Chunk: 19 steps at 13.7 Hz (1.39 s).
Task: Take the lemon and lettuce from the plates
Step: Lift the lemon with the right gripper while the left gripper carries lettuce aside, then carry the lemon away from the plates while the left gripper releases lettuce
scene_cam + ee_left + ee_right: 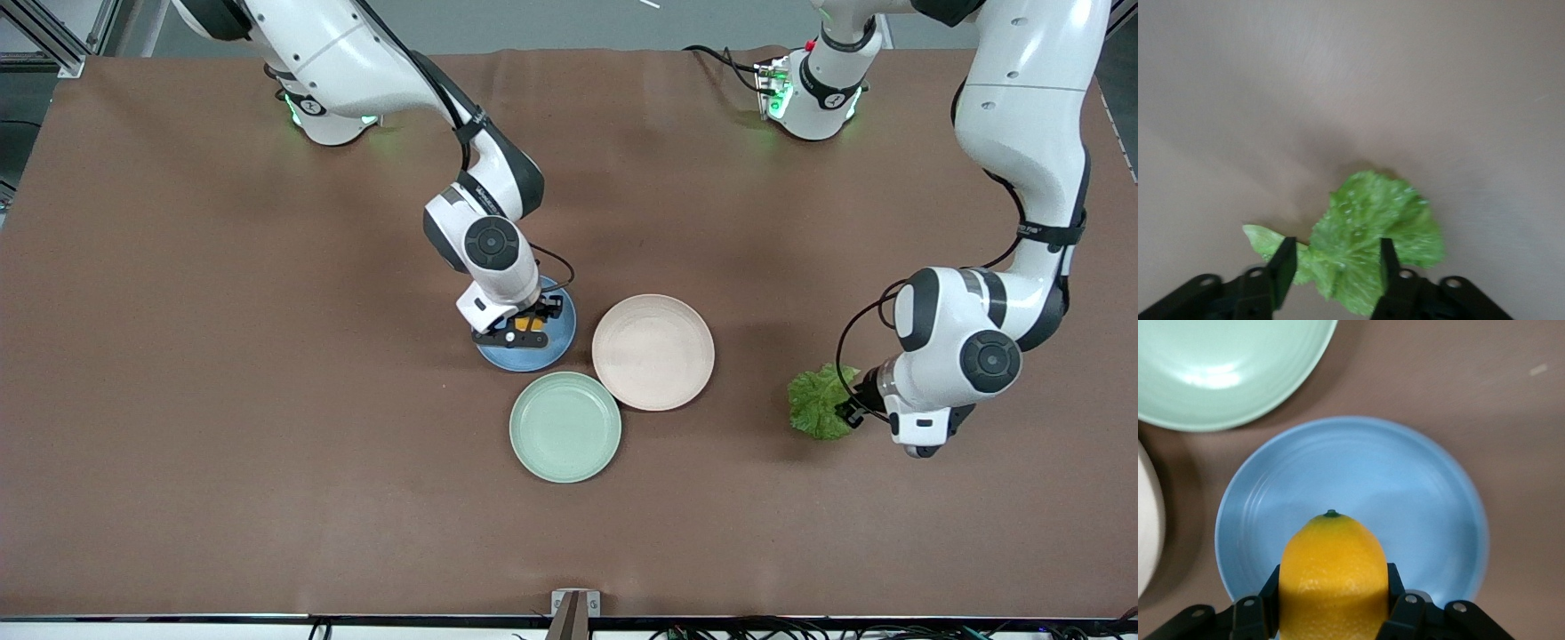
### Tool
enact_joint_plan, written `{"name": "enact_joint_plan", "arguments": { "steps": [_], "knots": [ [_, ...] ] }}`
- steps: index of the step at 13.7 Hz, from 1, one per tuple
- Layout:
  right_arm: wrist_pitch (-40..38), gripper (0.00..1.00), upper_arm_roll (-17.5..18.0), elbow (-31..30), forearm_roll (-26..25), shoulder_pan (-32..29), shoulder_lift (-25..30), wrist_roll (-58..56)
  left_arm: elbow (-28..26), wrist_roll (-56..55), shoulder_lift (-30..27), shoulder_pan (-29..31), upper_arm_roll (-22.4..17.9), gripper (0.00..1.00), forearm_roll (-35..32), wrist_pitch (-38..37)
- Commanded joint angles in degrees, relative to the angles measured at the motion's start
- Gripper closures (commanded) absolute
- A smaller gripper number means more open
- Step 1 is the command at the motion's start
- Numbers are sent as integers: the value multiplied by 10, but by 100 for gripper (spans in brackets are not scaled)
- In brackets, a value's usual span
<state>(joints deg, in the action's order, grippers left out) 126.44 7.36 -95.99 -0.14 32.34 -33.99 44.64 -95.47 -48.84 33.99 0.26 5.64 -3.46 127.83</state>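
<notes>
My right gripper (524, 327) is over the blue plate (533, 357) and shut on the lemon (526, 322). In the right wrist view the yellow lemon (1331, 573) sits between the fingers (1397, 587), pointed tip outward, over the blue plate (1405, 487). The pale beige-pink plate (653, 351) beside it is bare. The lettuce (820, 404) lies on the brown table toward the left arm's end, off the plates. My left gripper (851, 407) is at the leaf's edge. In the left wrist view its fingers (1286, 263) stand apart, with the lettuce (1365, 233) between them.
A mint green plate (564, 427) lies nearer the front camera, touching the beige-pink plate and close to the blue one. It also shows in the right wrist view (1225, 367). A brown mat (267, 400) covers the table.
</notes>
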Motion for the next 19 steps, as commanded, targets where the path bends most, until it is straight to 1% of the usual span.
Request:
{"name": "enact_joint_plan", "arguments": {
  "steps": [1,3,4,6,7,8,10,12,13,14,16,18,19],
  "knots": [
    [-103,95,4,-22,-6,-73,110,-35,9,38,-73,9,4,0,-13,-35],
    [-169,95,4,-24,-5,-138,154,-139,38,99,-99,19,5,0,-12,-76],
    [-182,95,4,-28,-5,-169,167,-180,51,125,-114,21,5,0,-12,-97],
    [-185,94,4,-56,-5,-229,189,-253,63,186,-151,28,5,0,-12,-143],
    [-182,95,4,-70,-5,-266,193,-290,62,221,-175,29,5,0,-12,-171],
    [-176,95,4,-78,-5,-288,192,-311,64,255,-200,29,5,0,-12,-206],
    [-122,94,4,-119,-6,-334,189,-335,84,306,-238,27,9,0,-12,-282],
    [-44,95,3,-162,-6,-367,179,-392,134,316,-241,23,12,0,-11,-368],
    [-11,94,3,-174,-7,-385,162,-419,152,317,-241,21,15,0,-10,-390],
    [10,95,3,-178,-7,-401,145,-443,158,319,-241,22,24,0,-8,-405],
    [49,94,3,-184,-7,-428,112,-479,158,326,-261,16,22,0,-9,-413],
    [86,93,2,-202,-7,-433,86,-479,151,378,-283,17,18,0,-1,-414],
    [110,93,2,-214,-8,-435,75,-479,138,398,-294,16,17,0,-1,-415]
  ]
}}
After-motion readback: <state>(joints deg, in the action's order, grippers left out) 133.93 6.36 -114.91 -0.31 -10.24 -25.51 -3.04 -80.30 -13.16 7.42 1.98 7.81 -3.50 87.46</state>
